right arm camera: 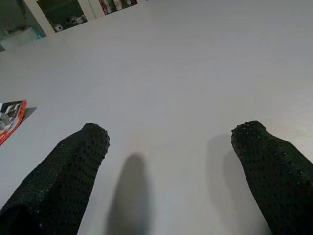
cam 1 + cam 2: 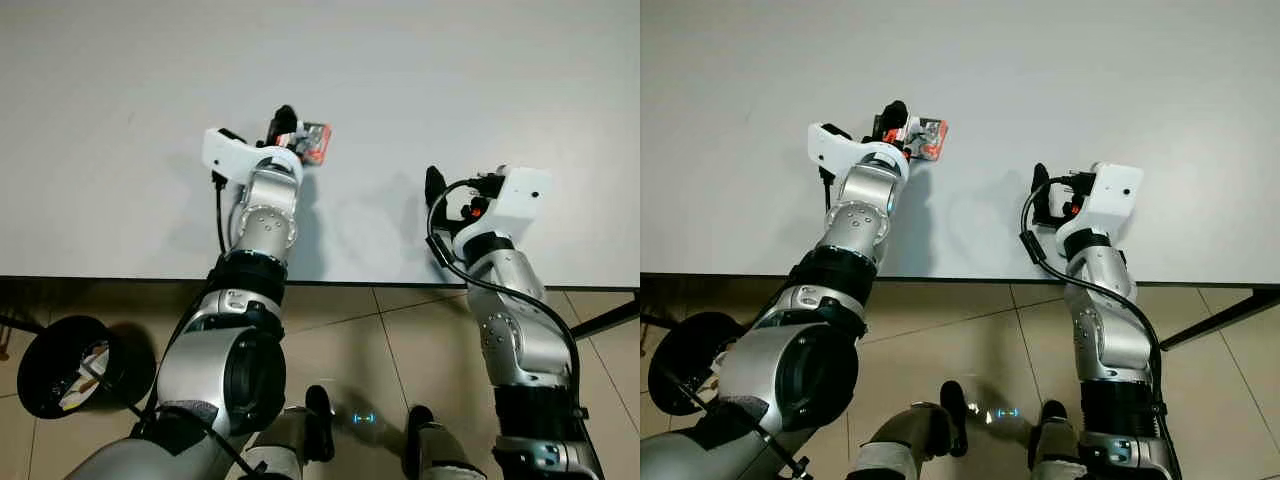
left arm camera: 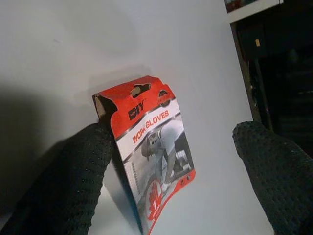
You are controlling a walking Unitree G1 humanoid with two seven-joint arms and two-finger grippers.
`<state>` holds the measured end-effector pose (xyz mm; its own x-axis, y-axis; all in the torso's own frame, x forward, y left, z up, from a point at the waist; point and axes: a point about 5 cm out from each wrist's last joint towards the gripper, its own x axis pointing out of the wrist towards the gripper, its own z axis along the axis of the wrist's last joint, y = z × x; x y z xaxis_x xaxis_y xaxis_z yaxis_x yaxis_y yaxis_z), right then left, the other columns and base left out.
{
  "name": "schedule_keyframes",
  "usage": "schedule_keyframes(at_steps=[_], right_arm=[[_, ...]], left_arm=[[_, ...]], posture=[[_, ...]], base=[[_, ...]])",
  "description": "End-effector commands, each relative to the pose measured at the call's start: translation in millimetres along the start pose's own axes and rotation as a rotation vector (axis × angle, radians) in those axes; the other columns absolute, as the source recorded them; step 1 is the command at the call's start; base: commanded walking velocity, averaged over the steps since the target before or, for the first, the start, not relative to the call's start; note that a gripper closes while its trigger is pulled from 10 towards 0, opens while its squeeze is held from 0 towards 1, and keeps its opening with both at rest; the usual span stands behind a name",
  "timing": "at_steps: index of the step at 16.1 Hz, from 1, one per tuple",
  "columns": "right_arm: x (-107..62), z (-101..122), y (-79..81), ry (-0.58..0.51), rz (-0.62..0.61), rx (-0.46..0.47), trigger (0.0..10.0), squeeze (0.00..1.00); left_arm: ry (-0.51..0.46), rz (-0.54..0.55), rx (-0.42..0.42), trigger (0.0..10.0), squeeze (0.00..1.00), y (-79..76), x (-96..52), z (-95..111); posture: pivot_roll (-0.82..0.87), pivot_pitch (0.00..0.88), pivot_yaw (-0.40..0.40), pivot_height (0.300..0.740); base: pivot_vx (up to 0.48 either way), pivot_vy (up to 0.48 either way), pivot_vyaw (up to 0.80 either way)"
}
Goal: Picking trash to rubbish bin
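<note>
white table (image 2: 480,90) — red work-gloves card (image 2: 316,143) lies on it | tiled floor (image 2: 400,340) — black bin (image 2: 62,365) stands on it

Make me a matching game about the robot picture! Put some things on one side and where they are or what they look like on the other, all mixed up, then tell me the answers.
Things:
1. work gloves card
2. rubbish bin
3. right tool
4. table

Descriptions:
A. black, on the floor at the robot's left
B. white and broad, with a dark front edge
C. red and grey, leaning against one finger of the open left tool
D. open, over bare tabletop, holding nothing

Pairs: 1-C, 2-A, 3-D, 4-B
</note>
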<state>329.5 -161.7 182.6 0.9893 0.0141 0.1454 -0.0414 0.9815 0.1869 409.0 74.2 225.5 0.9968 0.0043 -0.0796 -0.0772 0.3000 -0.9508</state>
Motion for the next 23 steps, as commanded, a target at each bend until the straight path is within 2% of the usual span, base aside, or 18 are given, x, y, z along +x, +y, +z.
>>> schedule_keyframes(at_steps=[1,3,4,5,15,16,17,20,21,22,23], right_arm=[[-9.5,-24,-6.4,0.118,-0.039,0.017,10.0,0.0],[-12.4,-24,-7.5,0.123,-0.044,0.016,10.0,0.0],[-13.8,-24,-8.1,0.127,-0.047,0.015,10.0,0.0],[-15.2,-25,-8.6,0.131,-0.049,0.014,10.0,0.0],[-20.2,-27,-9.3,0.152,-0.057,0.016,10.0,0.0],[-20.4,-27,-9.1,0.153,-0.057,0.016,10.0,0.0],[-20.5,-27,-8.8,0.154,-0.057,0.017,10.0,0.0],[-20.5,-27,-8.0,0.152,-0.057,0.018,10.0,0.0],[-20.8,-28,-8.2,0.152,-0.058,0.019,10.0,0.0],[-20.9,-28,-8.4,0.152,-0.058,0.019,10.0,0.0],[-21.0,-28,-8.3,0.152,-0.058,0.019,10.0,0.0]], left_arm=[[0.128,0.069,-0.037,10.0,0.0,14.3,-7.8,-41],[0.121,0.064,-0.034,10.0,0.0,13.3,-6.2,-39],[0.113,0.061,-0.035,7.8,0.0,12.6,-5.0,-36],[0.106,0.061,-0.038,0.0,0.0,12.3,-4.0,-34],[0.092,0.052,-0.041,0.2,0.0,10.9,-2.6,-31],[0.092,0.049,-0.038,4.2,0.0,10.4,-2.5,-31],[0.092,0.051,-0.035,10.0,0.0,10.5,-2.3,-31],[0.09,0.057,-0.035,10.0,0.0,10.9,-2.0,-30],[0.092,0.055,-0.04,4.5,0.0,10.3,-2.1,-31],[0.093,0.054,-0.041,0.0,0.0,10.1,-2.1,-32],[0.094,0.055,-0.041,0.0,0.0,10.3,-2.3,-32]], posture=[[-0.05,0.364,0.149,0.74],[-0.06,0.374,0.148,0.74],[-0.06,0.377,0.148,0.74],[-0.06,0.381,0.15,0.74],[-0.06,0.382,0.155,0.74],[-0.06,0.38,0.155,0.74],[-0.06,0.379,0.156,0.74],[-0.06,0.375,0.158,0.74],[-0.06,0.375,0.158,0.74],[-0.06,0.375,0.158,0.74],[-0.06,0.373,0.159,0.74]], base=[[0.0,0.0,0.0],[0.0,0.0,0.0],[0.0,0.0,0.0],[0.0,0.0,0.0],[0.0,0.0,0.0],[0.0,0.0,0.0],[0.0,0.0,0.0],[0.0,0.0,0.0],[0.0,0.0,0.0],[0.0,0.0,0.0],[0.0,0.0,0.0]])
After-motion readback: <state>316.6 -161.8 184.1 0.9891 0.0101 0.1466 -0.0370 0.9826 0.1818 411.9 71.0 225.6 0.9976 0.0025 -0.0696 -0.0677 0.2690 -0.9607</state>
